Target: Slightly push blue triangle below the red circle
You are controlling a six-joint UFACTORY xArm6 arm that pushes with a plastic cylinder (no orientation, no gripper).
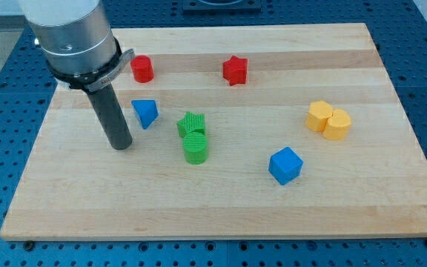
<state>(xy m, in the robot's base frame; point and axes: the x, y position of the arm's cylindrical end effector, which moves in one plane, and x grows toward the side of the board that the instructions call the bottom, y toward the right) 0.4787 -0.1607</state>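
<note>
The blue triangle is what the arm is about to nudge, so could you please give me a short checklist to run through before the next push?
1. Blue triangle in plain sight: ok.
2. Red circle located, toward the view's top from the triangle: ok.
3. My tip next to the triangle, on its left and slightly lower in the view: ok.
4. Tip already touching the triangle: no; a clear gap shows.
5. Triangle free of neighbours; the two green blocks sit apart on its right: ok.
6. Triangle already roughly below the circle, so only a slight push fits: ok.
</note>
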